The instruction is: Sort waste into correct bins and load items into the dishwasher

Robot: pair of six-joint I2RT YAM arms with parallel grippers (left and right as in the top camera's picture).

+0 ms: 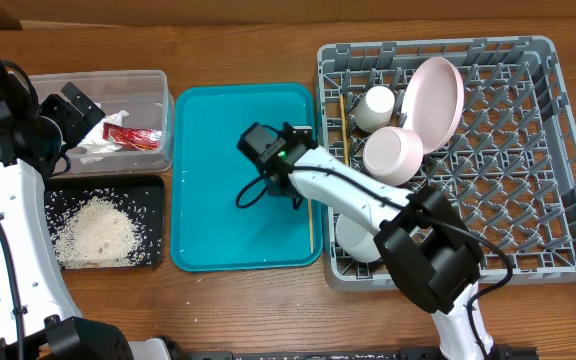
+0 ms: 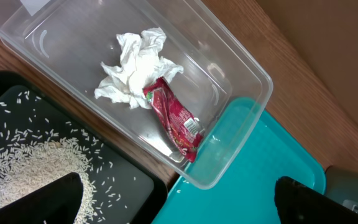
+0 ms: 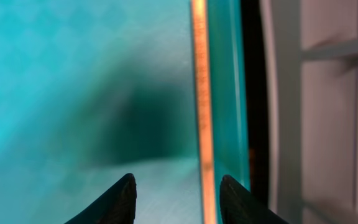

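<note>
**Right fingers point(image 3: 120, 199) astride a chopstick point(image 3: 201, 93) on the teal tray point(image 3: 73, 74)**

We see the right fingers part-open, tips either side of the chopstick, which lies along the tray's right edge beside the dish rack point(image 1: 568, 150). The rack holds the pink plate point(image 1: 433, 95), white cup point(image 1: 373, 107), two bowls point(image 1: 393, 155) and a second chopstick point(image 1: 343, 125). Our left fingers point(image 2: 55, 199) gape wide above the clear tub point(image 2: 253, 68), where tissue point(image 2: 135, 68) and red wrapper point(image 2: 174, 115) lie. Rice point(image 2: 30, 168) lies in the black tray point(image 2: 123, 180).
</note>
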